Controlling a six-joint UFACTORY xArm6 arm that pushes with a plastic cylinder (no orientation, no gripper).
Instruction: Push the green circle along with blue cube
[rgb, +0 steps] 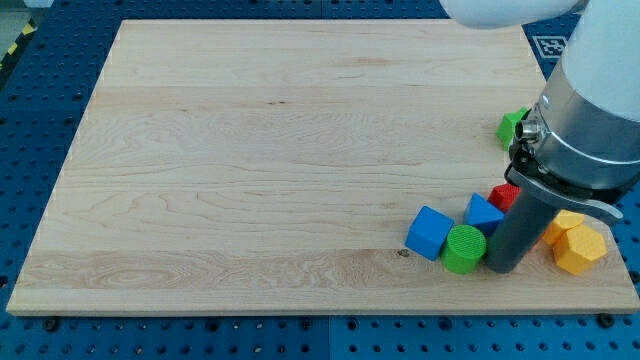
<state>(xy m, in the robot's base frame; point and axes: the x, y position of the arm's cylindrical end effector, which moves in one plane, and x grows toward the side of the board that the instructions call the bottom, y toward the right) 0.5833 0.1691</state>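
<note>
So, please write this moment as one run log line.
my tip right of green circle, touching | blue cube touches circle's left

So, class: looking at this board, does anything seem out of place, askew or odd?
Nothing is damaged. The blocks all crowd the view's right side: the blue cube, green circle, another blue block, red, yellow and green blocks. My tip sits just right of the green circle.

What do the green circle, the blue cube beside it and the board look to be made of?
The green circle block looks like matte plastic, possibly 3D-printed: fine ridges run across its top. The blue cube block looks like matte painted wood or plastic; its flat, even colour leaves that open. The pale wooden board shows grain lines and a low sheen.
</note>
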